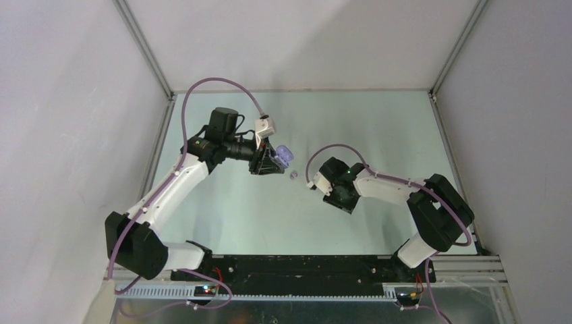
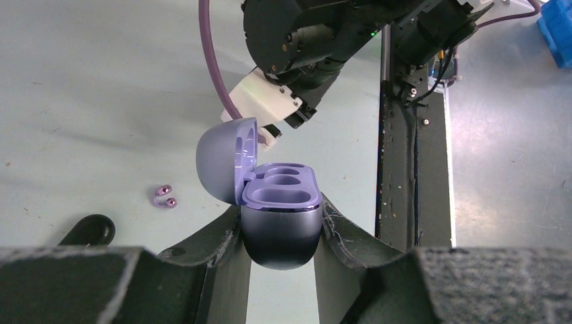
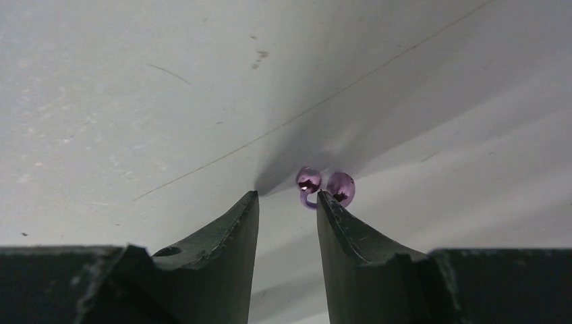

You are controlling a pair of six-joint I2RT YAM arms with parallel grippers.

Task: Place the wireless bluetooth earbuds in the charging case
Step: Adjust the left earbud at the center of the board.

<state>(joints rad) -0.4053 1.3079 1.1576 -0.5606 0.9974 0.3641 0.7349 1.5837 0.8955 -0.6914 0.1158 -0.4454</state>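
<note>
My left gripper (image 1: 270,162) (image 2: 280,206) is shut on the lilac charging case (image 1: 284,155) (image 2: 280,223) and holds it above the table. The case's lid (image 2: 226,158) is open and its moulded wells look empty. One lilac earbud piece (image 1: 293,175) (image 2: 164,197) (image 3: 324,185), two shiny rounded buds joined by a small hook, lies on the table. My right gripper (image 1: 309,183) (image 3: 287,196) is open and low over the table. The earbud sits just past its right fingertip (image 3: 322,202), not between the fingers. No black buds are in view.
Grey enclosure walls with metal frame posts (image 1: 145,50) surround the pale green table (image 1: 378,128). A black base rail (image 1: 303,266) runs along the near edge. The right arm's wrist (image 2: 303,40) hangs to the right of the case. A blue object (image 2: 556,27) lies off the table.
</note>
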